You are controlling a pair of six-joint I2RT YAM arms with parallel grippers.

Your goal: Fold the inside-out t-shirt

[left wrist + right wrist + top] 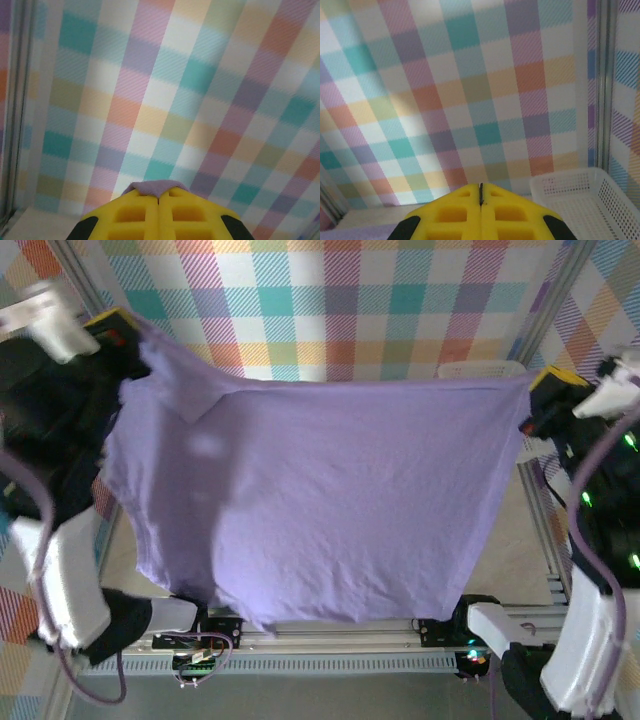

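The inside-out t-shirt (320, 510) is lavender-purple and hangs spread wide in the air between the two arms, its lower edge drooping toward the arm bases. My left gripper (128, 328) holds its upper left corner. In the left wrist view the yellow fingers (135, 215) are shut with a tuft of purple cloth (156, 186) poking out at the tips of the left gripper (159, 196). My right gripper (535, 392) holds the upper right corner. In the right wrist view the right gripper (480, 187) is shut, and a strip of purple cloth (355, 233) shows at the bottom left.
A white perforated basket (582, 202) stands at the back right by the plaid backdrop (350, 300), its rim (480, 368) peeking above the shirt. Metal frame rails run along the right side (540, 520) and along the near edge (330, 640).
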